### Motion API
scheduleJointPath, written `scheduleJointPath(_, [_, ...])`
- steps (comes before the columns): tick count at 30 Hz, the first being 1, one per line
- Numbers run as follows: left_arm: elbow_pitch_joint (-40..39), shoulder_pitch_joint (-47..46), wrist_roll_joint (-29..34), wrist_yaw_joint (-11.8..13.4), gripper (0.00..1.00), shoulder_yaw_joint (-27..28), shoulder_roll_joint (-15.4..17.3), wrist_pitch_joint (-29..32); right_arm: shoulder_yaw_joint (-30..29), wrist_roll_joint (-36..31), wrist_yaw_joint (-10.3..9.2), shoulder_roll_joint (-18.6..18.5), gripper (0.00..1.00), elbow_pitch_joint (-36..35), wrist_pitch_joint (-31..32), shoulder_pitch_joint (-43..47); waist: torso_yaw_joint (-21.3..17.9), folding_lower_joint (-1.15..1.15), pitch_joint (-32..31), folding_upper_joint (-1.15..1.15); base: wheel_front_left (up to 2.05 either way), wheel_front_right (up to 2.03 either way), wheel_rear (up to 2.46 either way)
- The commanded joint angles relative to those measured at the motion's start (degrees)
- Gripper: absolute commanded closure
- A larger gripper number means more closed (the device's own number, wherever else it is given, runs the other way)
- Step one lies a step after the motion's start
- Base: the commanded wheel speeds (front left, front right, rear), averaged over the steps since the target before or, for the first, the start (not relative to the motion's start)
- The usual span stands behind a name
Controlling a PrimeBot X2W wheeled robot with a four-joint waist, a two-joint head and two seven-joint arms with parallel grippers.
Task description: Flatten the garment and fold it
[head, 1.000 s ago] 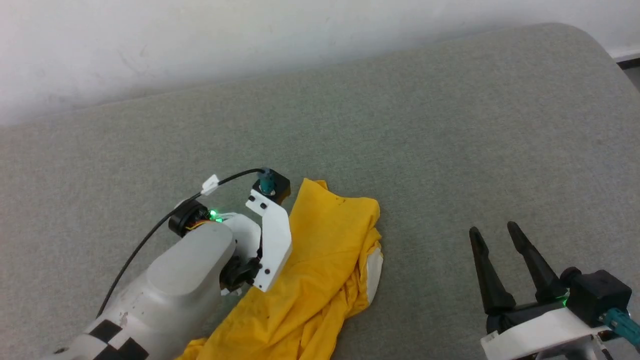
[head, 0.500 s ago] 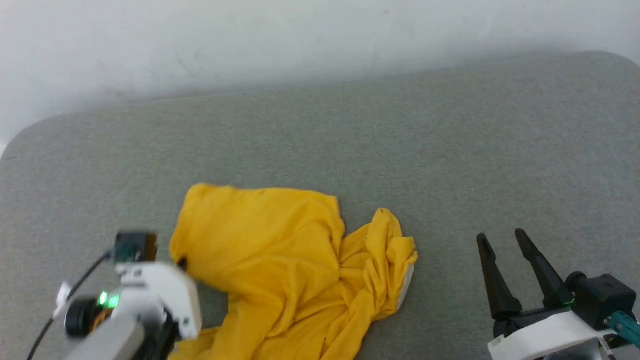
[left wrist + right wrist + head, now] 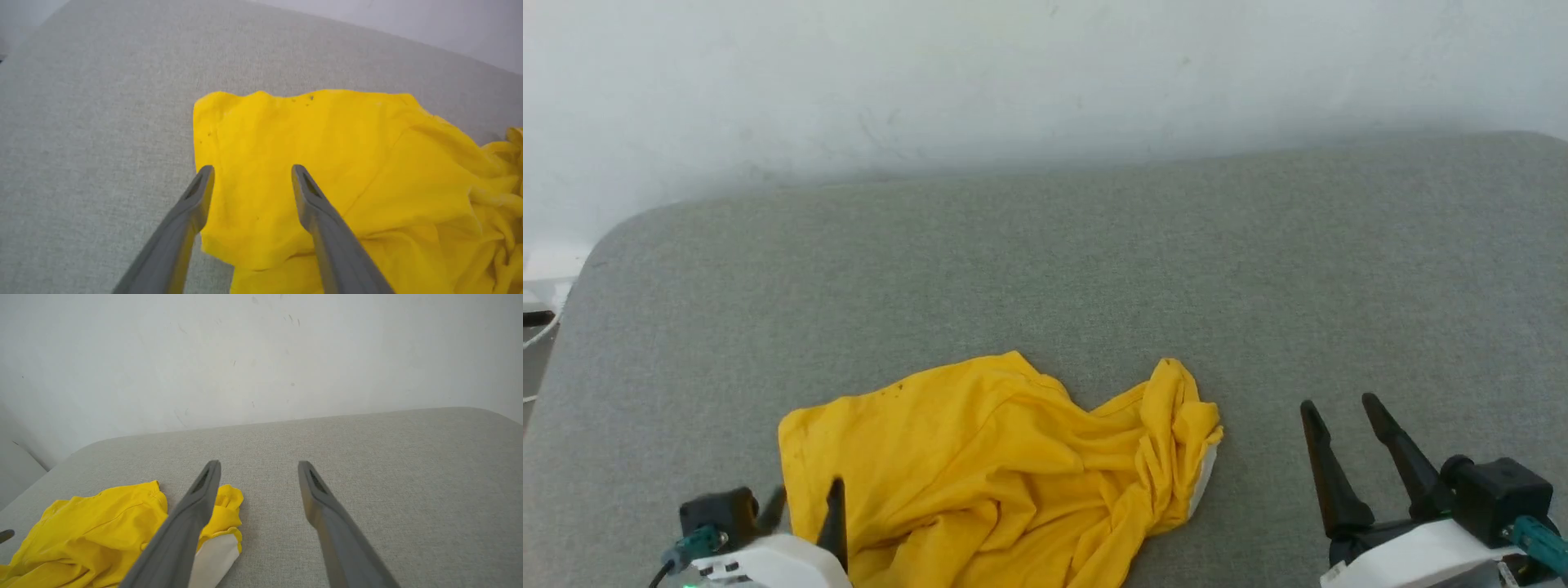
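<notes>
The garment [image 3: 996, 465] is a bright yellow T-shirt lying crumpled on the grey cloth-covered table [image 3: 1094, 269], near its front edge. Its left part lies fairly flat; its right part is bunched, with a white patch [image 3: 1205, 482] showing underneath. My left gripper [image 3: 805, 510] is open at the garment's lower left corner. In the left wrist view its fingers [image 3: 252, 169] stand apart over the flat yellow cloth [image 3: 347, 143], holding nothing. My right gripper [image 3: 1339, 406] is open and empty, to the right of the garment and apart from it. The right wrist view shows those fingers [image 3: 259, 464] beside the garment [image 3: 94, 522].
A white wall [image 3: 1013, 73] runs along the table's far side. The table's rounded left corner [image 3: 596, 253] shows, with cables [image 3: 539, 318] beyond it. Bare grey surface lies behind and to the right of the garment.
The head camera has shifted. My left gripper dragged the garment leftward, then opened, let it go and drew back to the lower left. The cloth now lies spread wider. The right gripper stayed open.
</notes>
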Motion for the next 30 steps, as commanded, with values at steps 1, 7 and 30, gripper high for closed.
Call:
scheduleJointPath(1, [-0.30, -1.09, 1.48, -0.24, 0.00, 0.59, -0.20, -2.29, -0.07, -0.13, 0.31, 0.15, 0.00, -0.01, 0.52, 0.57, 0.39, 0.01, -0.41, 0.00, 0.00, 0.00, 0.00])
scheduleJointPath(7, [-1.37, -3.69, 9.35, -1.90, 0.00, 2.91, -1.48, -9.46, 1.02, -0.12, 0.31, 0.15, 0.00, 2.04, 9.75, 0.23, 1.36, 0.01, -0.74, 0.00, 0.00, 0.00, 0.00])
scheduleJointPath(30, [-5.70, -0.53, 23.99, -7.44, 0.00, 10.94, -10.87, -9.78, 4.23, 1.56, 0.31, -1.61, 1.00, 12.65, 31.29, -10.02, 6.41, 0.01, -0.02, 0.00, 0.00, 0.00, 0.00])
